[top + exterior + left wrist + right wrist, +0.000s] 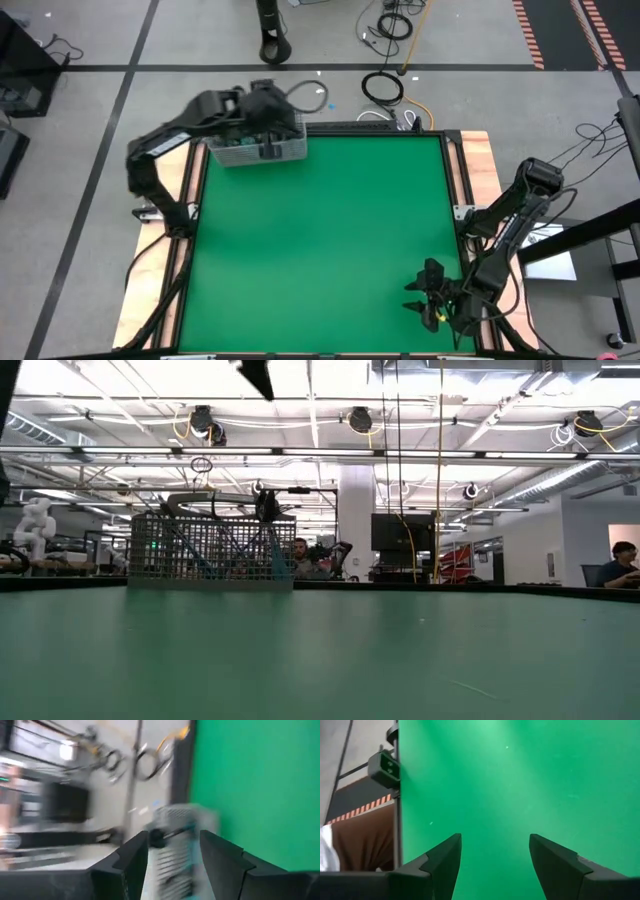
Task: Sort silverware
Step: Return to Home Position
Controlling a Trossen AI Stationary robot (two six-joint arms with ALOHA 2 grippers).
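A grey wire-mesh basket (258,148) (210,550) stands on its base at the table's far left corner. Silverware shows inside it, through the mesh. One piece has a light blue handle (277,555) (190,850), and dark pieces lean slantwise beside it. My left gripper (268,122) (172,840) is open above the basket's right end, pointing down into it. It shows as a dark shape (267,505) high above the rim. My right gripper (425,290) (495,850) is open low over bare green table near the near right corner, far from the basket. My left gripper stands open over the basket's right end (175,815). No finger touches the rim or the silverware inside.
The green mat (330,240) lies bare between the basket and my right gripper. A dark frame edge (396,795) runs along the table's right side, with wood boards beyond it. Cables lie on the floor past the far edge (385,88). People sit in the room behind (298,555).
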